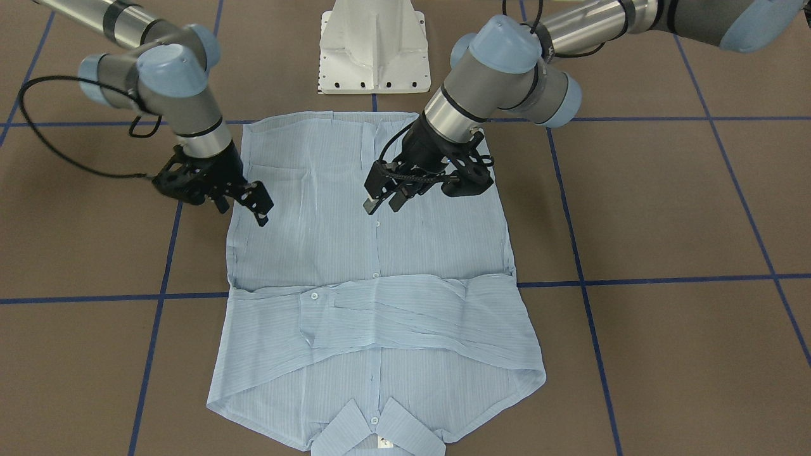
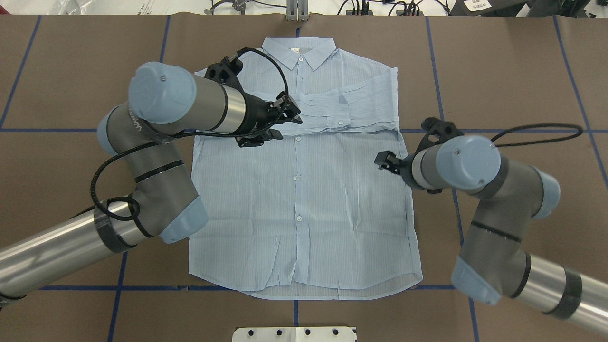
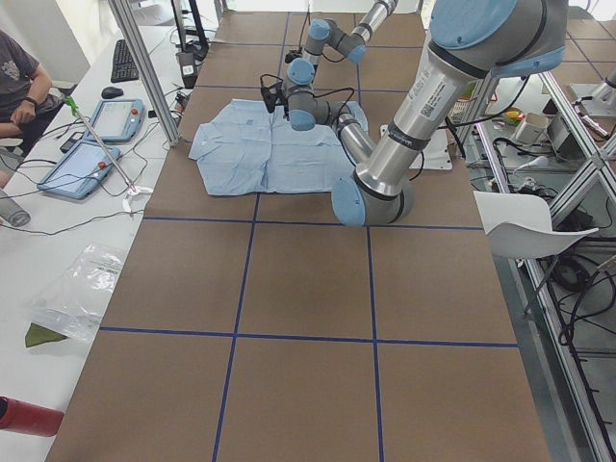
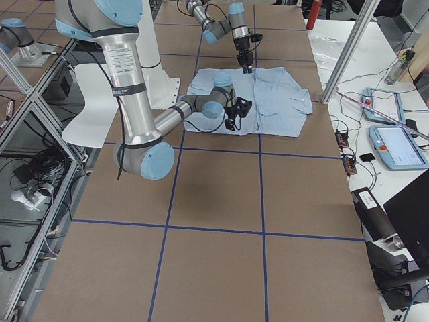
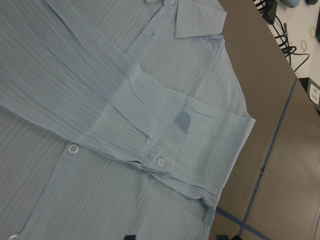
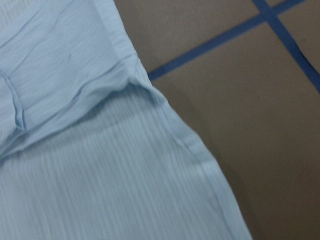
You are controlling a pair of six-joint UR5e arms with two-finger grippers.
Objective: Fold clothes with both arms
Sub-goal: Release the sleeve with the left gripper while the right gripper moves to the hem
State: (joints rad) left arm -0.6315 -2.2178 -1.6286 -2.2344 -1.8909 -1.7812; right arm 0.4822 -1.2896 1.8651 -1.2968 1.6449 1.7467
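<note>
Brown taped table [image 1: 665,209], shirt [image 1: 317,240] with illegible collar tag [image 1: 384,444], left claw [image 1: 382,206] partly open and right claw [image 1: 244,214] wide.

Overhead, right gripper [image 2: 381,160] mostly behind its own wrist; shirt collar [image 1: 405,429] past the front view's lower edge.

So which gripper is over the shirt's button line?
The left gripper, above the buttoned front beside the folded sleeves; the right gripper is at the side edge of the shirt.

Left hand [image 1: 383,205] (part open), right hand [image 1: 243,211] (agape)
</note>
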